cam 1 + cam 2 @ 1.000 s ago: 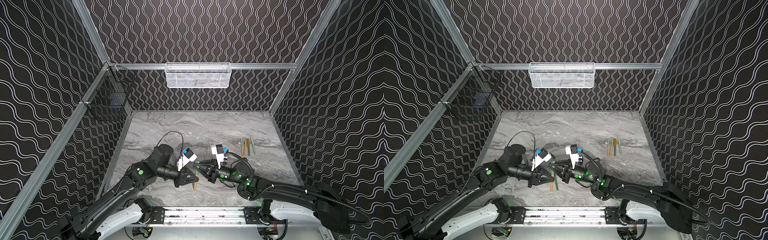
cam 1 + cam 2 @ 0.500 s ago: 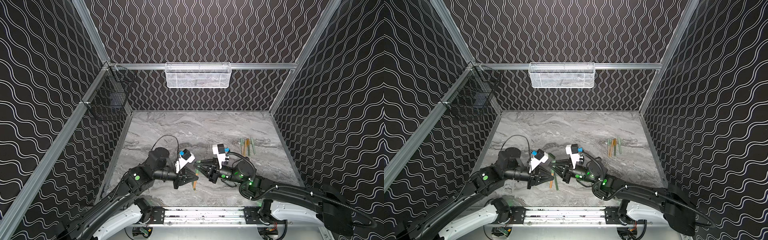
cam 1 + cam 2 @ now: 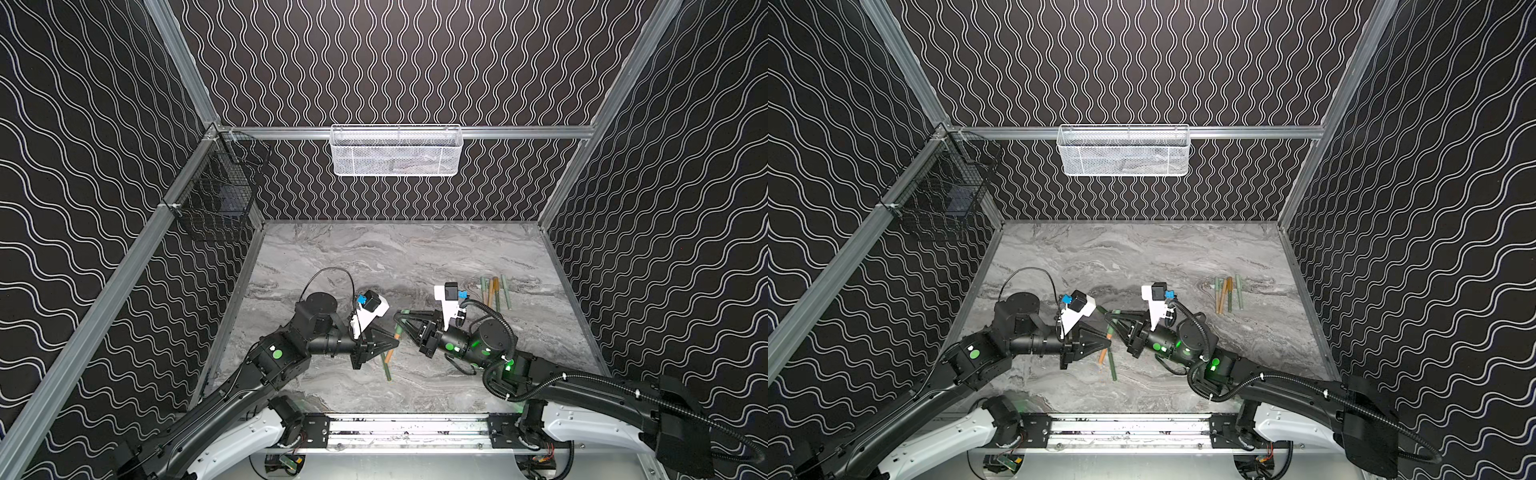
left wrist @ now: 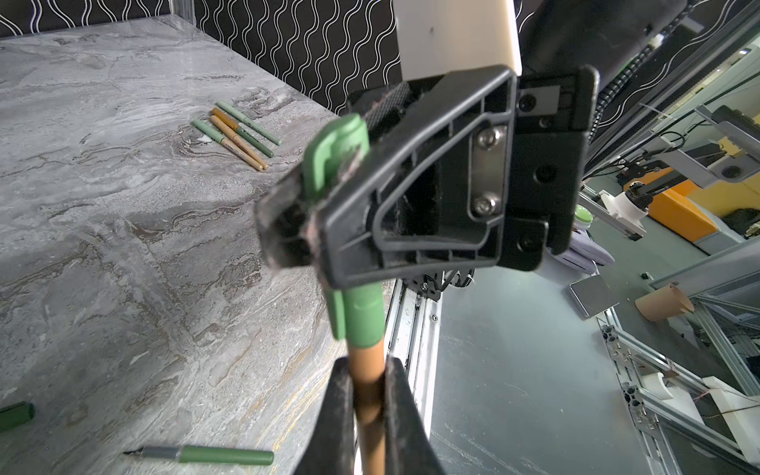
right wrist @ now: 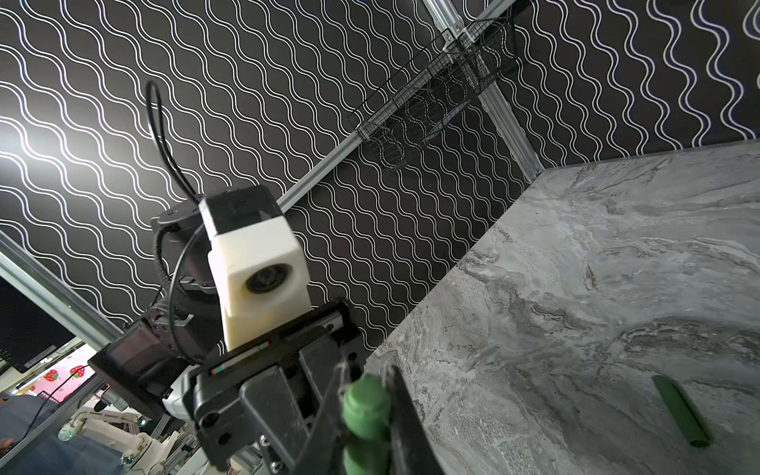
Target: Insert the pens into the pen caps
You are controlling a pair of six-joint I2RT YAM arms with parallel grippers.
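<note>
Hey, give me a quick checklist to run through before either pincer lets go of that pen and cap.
1. Grip of left pincer on orange pen: ok.
2. Grip of right pincer on pale green cap: ok.
3. That cap over the pen's tip: ok.
4. Cap pushed fully home: cannot tell.
5. Next dark green pen lying loose, uncapped: ok.
6. Its dark green cap lying loose: ok.

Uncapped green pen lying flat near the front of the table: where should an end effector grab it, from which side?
Take the uncapped green pen at mid-barrel, from straight above, jaws across its width. It lies flat on the table, too thin for a side approach, and its bare tapered tip must stay free for capping.
</note>
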